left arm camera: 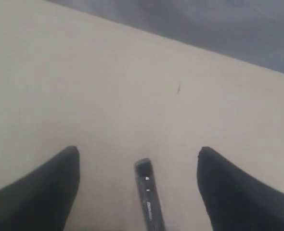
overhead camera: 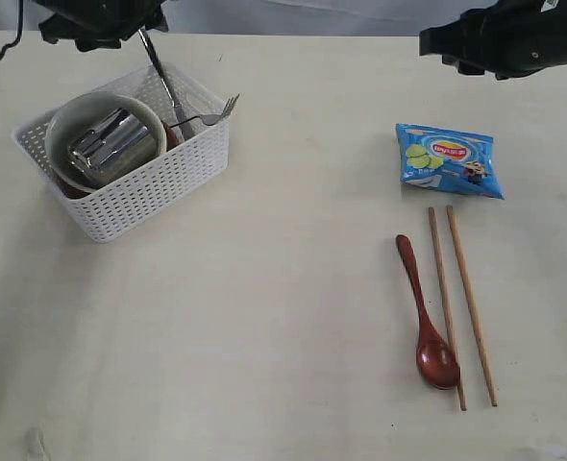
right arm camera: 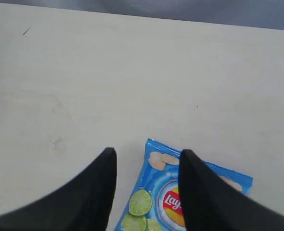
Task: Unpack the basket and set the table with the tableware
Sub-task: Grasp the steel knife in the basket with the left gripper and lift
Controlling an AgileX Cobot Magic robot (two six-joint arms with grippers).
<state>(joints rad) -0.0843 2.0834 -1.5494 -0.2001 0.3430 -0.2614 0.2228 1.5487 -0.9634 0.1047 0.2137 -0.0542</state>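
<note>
Basket point(overhead camera: 159, 197) far left on table point(overhead camera: 283, 317), knife point(overhead camera: 163, 77) propped inside. Left gripper point(left arm camera: 138, 151) gapes around handle point(left arm camera: 148, 202), no contact: centre, close squarely, lift straight. Right gripper point(right arm camera: 148, 153), jaws apart, empty, above snack packet point(overhead camera: 449, 158).

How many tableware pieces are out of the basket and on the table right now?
3: wooden spoon at lower right, one chopstick beside it, another chopstick further right. The rest sit in the basket.

Bright even light, soft shadows, blurry wrist views
</note>
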